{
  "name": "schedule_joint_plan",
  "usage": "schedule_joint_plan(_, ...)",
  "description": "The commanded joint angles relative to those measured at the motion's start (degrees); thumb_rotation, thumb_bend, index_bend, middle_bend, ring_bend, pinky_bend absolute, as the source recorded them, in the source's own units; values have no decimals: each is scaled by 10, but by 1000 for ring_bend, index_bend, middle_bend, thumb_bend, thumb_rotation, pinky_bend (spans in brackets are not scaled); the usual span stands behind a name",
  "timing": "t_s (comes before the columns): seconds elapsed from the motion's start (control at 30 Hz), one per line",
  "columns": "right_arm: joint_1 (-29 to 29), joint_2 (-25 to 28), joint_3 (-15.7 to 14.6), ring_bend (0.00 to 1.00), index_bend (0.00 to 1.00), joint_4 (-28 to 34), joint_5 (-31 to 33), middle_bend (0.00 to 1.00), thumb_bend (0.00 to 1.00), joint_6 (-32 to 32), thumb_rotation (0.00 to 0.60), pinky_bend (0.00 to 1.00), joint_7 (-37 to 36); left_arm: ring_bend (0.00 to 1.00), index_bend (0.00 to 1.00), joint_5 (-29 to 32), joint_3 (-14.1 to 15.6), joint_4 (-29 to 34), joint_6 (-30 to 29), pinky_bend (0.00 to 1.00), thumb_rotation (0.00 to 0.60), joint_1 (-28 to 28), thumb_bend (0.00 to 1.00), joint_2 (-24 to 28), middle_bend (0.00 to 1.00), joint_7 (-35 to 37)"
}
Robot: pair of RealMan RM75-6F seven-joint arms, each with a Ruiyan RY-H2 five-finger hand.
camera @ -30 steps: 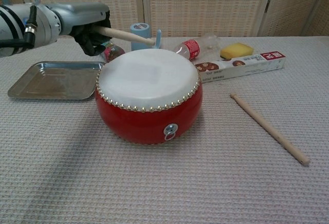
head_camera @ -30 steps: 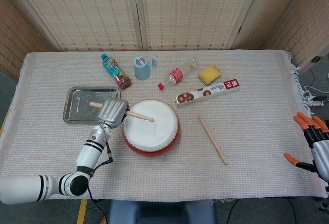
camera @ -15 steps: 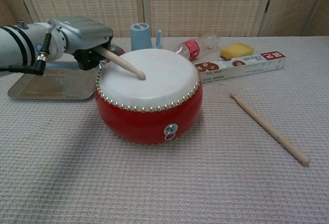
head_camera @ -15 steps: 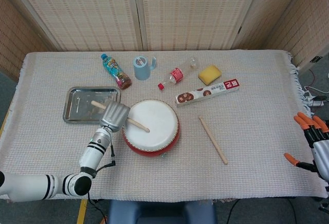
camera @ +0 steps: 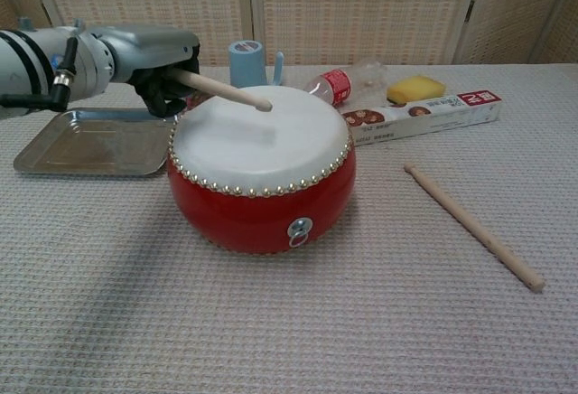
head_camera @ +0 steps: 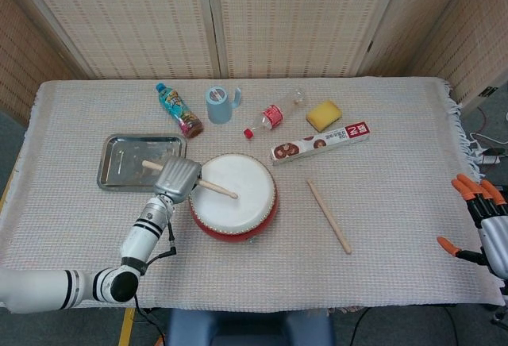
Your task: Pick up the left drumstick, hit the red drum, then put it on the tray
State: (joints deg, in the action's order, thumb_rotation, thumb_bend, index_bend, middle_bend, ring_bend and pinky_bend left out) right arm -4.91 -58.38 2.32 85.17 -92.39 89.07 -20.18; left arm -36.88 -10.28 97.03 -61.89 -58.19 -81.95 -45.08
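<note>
The red drum [head_camera: 233,197] [camera: 261,167] with a white skin stands mid-table. My left hand [head_camera: 176,178] [camera: 155,61] grips the left drumstick [head_camera: 216,187] [camera: 222,90] at the drum's left rim. The stick slants over the skin, and in the chest view its tip hovers just above it. Left of the drum lies the steel tray [head_camera: 117,162] [camera: 78,143], with the stick's butt end poking over it. My right hand [head_camera: 484,223] sits at the far right edge in the head view, holding nothing, fingers apart.
A second drumstick [head_camera: 329,216] [camera: 472,225] lies right of the drum. Behind it are a drink bottle [head_camera: 178,110], a blue mug [head_camera: 219,104] [camera: 247,62], a tipped clear bottle [head_camera: 274,113] [camera: 348,79], a yellow sponge [head_camera: 324,114] [camera: 415,89] and a long box [head_camera: 320,142] [camera: 423,115].
Half a second ago the stick's tip was down on the drum skin. The left hand has since lifted it off the skin, back towards its raised pose.
</note>
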Motion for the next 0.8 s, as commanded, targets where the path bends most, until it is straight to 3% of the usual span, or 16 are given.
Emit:
schedule_joint_plan(0.03, 0, 0, 0, 0, 0, -1, 0, 13, 155, 1, 600, 0, -1, 1000, 1000, 17, 29, -31, -12, 1000, 600, -15, 843, -20, 1000, -65)
schedule_joint_plan(0.23, -2, -3, 0, 0, 0, -4, 0, 13, 156, -3, 600, 0, -4, 1000, 1000, 12, -32, 16, -19, 1000, 600, 10, 841, 5, 1000, 41)
schedule_joint_plan(0.33, -2, -3, 0, 0, 0, -4, 0, 13, 156, -2, 600, 0, -4, 1000, 1000, -11, -49, 26, -38, 1000, 600, 20, 836, 12, 1000, 75)
schedule_joint_plan(0.47, -1, -2, 0, 0, 0, -4, 2, 13, 156, -1, 600, 0, -4, 1000, 1000, -12, -36, 14, -29, 1000, 600, 15, 835, 5, 1000, 58)
schedule_joint_plan(0.7, -1, -2, 1, 0, 0, -6, 4, 13, 155, -3, 600, 0, -6, 1000, 1000, 0, 25, -38, -21, 1000, 600, -10, 835, -29, 1000, -52)
schedule_joint_plan(0.8, -2, -3, 1, 0, 0, -8, 4, 13, 156, -3, 600, 0, -8, 1000, 1000, 6, 25, -36, -27, 1000, 600, -11, 835, -31, 1000, -63)
